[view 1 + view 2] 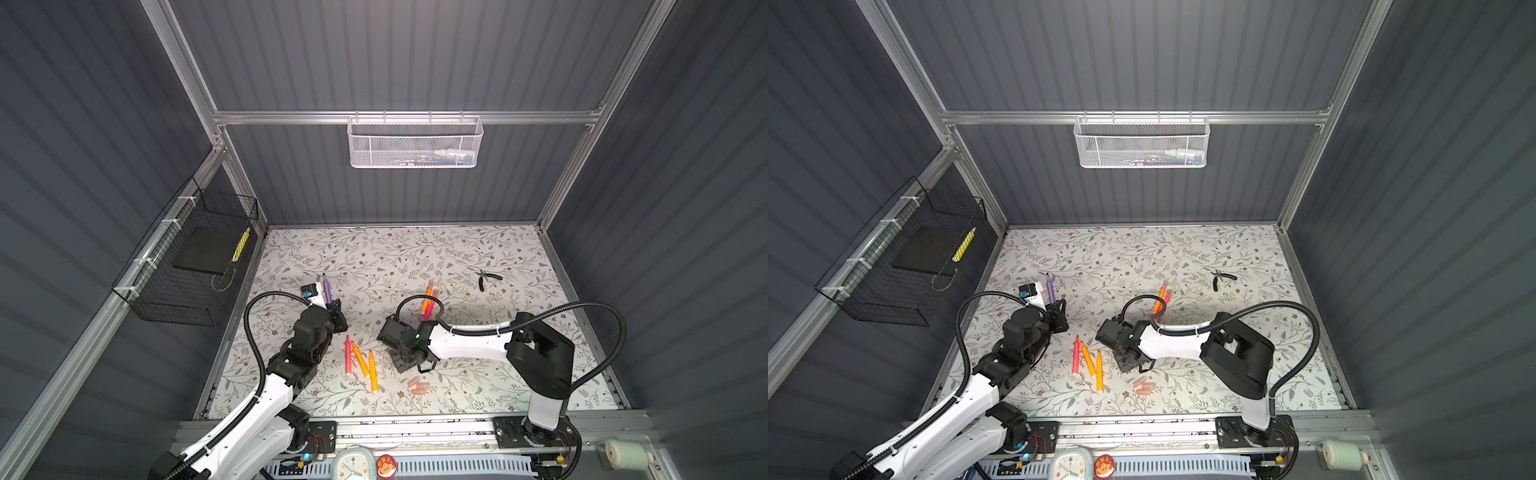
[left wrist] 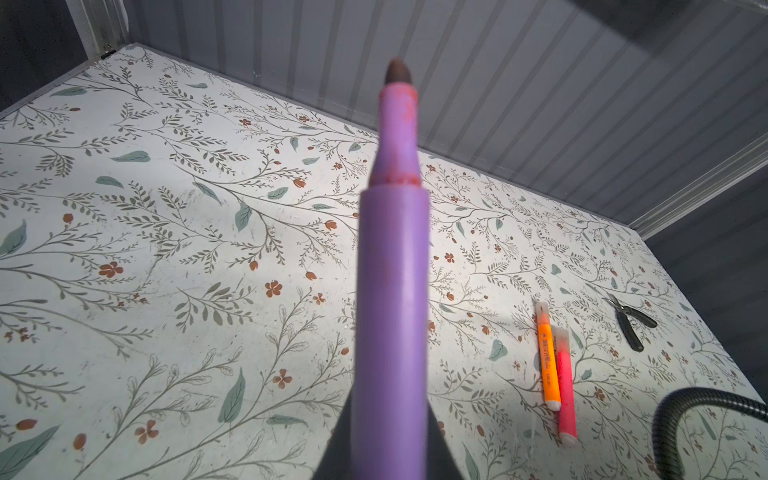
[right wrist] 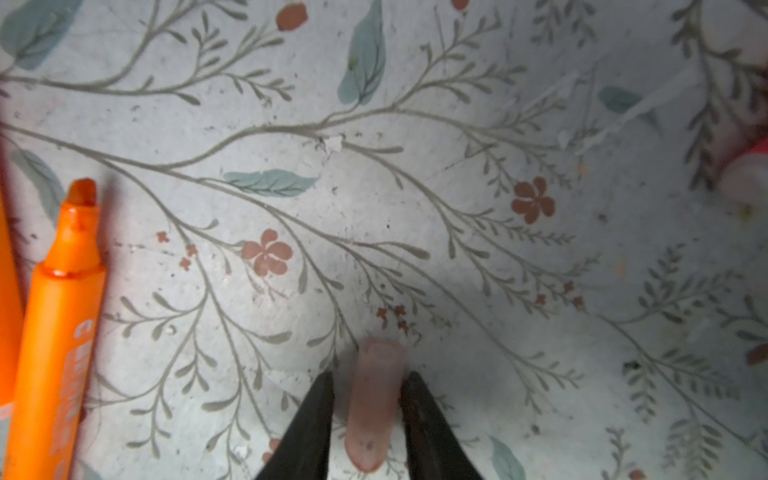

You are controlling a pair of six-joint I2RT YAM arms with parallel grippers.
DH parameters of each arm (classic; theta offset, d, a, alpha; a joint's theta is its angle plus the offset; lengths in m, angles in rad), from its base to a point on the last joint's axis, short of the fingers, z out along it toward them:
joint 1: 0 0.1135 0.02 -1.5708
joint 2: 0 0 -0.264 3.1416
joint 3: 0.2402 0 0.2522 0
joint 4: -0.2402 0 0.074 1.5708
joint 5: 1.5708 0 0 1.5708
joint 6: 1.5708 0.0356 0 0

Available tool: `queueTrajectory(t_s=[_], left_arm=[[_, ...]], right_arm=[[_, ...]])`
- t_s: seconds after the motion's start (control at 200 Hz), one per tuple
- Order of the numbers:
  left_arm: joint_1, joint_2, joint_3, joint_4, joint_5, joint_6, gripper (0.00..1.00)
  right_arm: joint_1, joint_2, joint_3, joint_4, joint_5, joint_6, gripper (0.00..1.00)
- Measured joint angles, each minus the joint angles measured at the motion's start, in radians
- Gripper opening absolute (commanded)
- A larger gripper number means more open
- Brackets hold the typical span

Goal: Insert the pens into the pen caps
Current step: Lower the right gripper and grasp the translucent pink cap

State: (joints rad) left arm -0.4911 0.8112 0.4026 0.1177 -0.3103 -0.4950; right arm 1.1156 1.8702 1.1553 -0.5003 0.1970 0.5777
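**Left holds purple pen; right jaws narrow about one cap**

Left gripper (image 1: 332, 309), left of centre in both top views: clamped on the lower barrel of the purple pen (image 1: 327, 289). The pen stands near upright, bare tip up, clear of the floral mat (image 1: 457, 257).

Right gripper (image 3: 368, 374), lower centre in a top view, points down at the mat. Its jaws stand narrow with one pinkish pen cap (image 3: 374, 399) between them. One of the fingers (image 3: 419, 415) touches the cap and a thin gap shows at the other. The cap is not clamped yet.

Three uncapped pens (image 1: 360, 359) lie side by side on the mat between the two grippers, one red-pink and two orange. Loose caps (image 1: 417, 385) cluster just below the right gripper.

Behind the right arm an orange pen (image 2: 547, 365) and a pink pen (image 2: 566, 395) lie together, each wearing a cap. Pliers (image 1: 484, 279) lie on the mat at right of centre, well apart from the pens.
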Motion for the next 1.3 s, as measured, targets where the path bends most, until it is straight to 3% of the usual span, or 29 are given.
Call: queueTrajectory(t_s=[0.45, 0.655, 0.855, 1.1, 1.301], left_arm=[[0.0, 0.006, 0.0, 0.001, 0.008, -0.009, 0.0], [0.0, -0.002, 0.0, 0.002, 0.046, -0.018, 0.0], [0.0, -0.064, -0.004, 0.019, 0.152, -0.005, 0.0], [-0.01, 0.0, -0.006, 0.17, 0.465, 0.039, 0.0], [-0.151, 0.109, -0.006, 0.286, 0.527, 0.042, 0.0]], right_arm=[[0.003, 0.019, 0.022, 0.008, 0.013, 0.021, 0.13], [0.0, -0.039, -0.049, 0.058, 0.017, 0.027, 0.04], [-0.034, -0.34, -0.227, 0.156, 0.024, 0.046, 0.0], [-0.198, -0.777, -0.476, 0.399, 0.0, 0.106, 0.0], [-0.287, -0.973, -0.577, 0.515, -0.014, 0.173, 0.0]])
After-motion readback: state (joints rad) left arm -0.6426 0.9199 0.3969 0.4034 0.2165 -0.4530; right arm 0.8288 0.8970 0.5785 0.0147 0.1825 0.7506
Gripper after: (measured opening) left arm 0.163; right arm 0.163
